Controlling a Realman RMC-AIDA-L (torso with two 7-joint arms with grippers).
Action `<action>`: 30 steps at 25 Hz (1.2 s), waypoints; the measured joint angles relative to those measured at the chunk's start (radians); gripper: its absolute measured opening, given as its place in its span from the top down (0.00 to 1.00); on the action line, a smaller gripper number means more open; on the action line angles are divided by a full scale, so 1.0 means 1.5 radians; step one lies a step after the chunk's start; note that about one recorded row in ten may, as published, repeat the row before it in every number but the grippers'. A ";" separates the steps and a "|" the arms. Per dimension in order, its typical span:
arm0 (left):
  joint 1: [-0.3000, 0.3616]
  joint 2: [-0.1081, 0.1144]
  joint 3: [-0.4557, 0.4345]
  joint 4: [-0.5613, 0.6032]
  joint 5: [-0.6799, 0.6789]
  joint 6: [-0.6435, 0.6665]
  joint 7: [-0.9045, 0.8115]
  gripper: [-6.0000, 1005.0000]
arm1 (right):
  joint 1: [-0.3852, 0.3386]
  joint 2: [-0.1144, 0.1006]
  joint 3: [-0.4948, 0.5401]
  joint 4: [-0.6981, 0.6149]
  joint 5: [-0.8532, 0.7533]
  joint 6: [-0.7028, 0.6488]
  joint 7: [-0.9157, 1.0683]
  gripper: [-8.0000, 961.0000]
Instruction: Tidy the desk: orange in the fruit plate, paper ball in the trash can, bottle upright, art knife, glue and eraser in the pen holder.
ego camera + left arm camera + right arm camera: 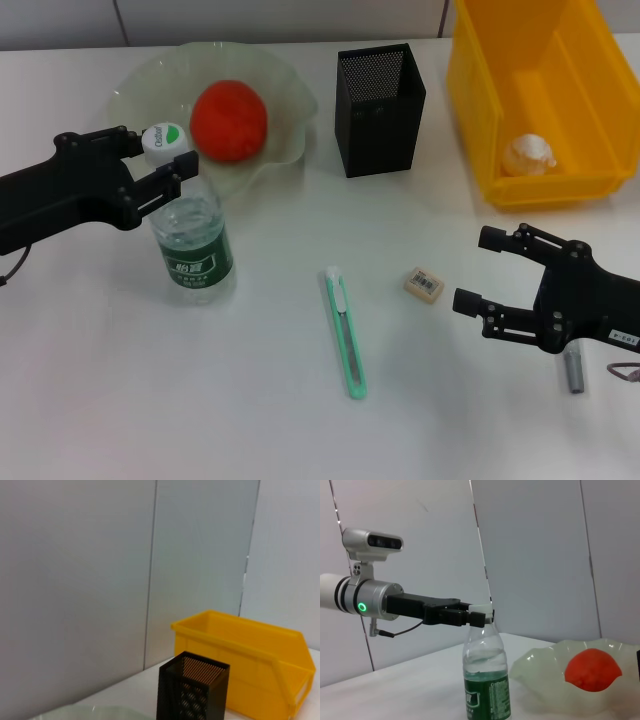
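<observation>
Head view: left pincer (158, 163) clamped on cap of upright bottle (192, 245), just beside fruit plate (140, 80) w/ orange (229, 120). Right pincer (478, 270) open, low over table (270, 400), near eraser (423, 284); art knife (345, 333) left of it. Right wrist view: bottle (486, 680) upright, probably resting on table.

Pale grey wall panels (75, 580) with thin vertical seams stand behind the worktop; the same panelled wall (535, 555) fills the right wrist view.
</observation>
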 joint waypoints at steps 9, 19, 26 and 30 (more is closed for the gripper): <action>-0.002 0.000 -0.002 -0.069 -0.120 0.045 0.127 0.48 | 0.000 -0.001 -0.008 0.001 0.000 0.000 0.001 0.11; -0.017 0.000 -0.003 -0.107 -0.122 0.040 0.167 0.40 | 0.001 -0.001 -0.008 0.000 0.000 0.000 0.002 0.12; 0.009 0.000 -0.013 -0.061 -0.126 0.076 0.185 0.23 | -0.002 -0.001 -0.005 -0.013 -0.001 -0.018 0.021 0.12; 0.035 -0.001 -0.040 -0.028 -0.133 0.131 0.202 0.22 | -0.011 -0.001 0.000 -0.097 -0.001 -0.028 0.158 0.12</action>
